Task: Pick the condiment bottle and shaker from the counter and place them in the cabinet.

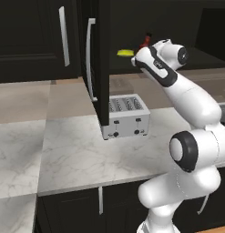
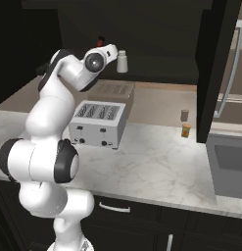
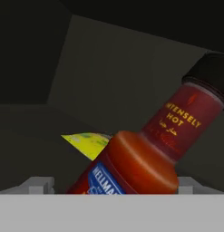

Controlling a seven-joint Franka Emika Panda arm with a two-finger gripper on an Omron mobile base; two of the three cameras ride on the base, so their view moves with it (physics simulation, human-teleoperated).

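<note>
The red condiment bottle [image 3: 145,158] leans to the right, close in front of the hand, inside the dark cabinet [image 2: 157,73]. It lies between the spread fingers of my gripper [image 3: 112,183], which is open, with a gap showing on the bottle's left side. I cannot tell whether its base rests on the shelf. Its dark cap and red neck [image 1: 145,42] stick up behind the wrist in the left base view. The white-grey shaker [image 2: 122,61] stands upright on the cabinet shelf, just right of the hand. The marble counter [image 1: 86,154] lies below.
A yellow object [image 1: 125,53] lies on the shelf left of the bottle. The cabinet door [image 1: 103,63] stands open toward me above a silver toaster [image 1: 127,117]. One tiny jar sits on the counter to the right, near a dark appliance [image 2: 228,162].
</note>
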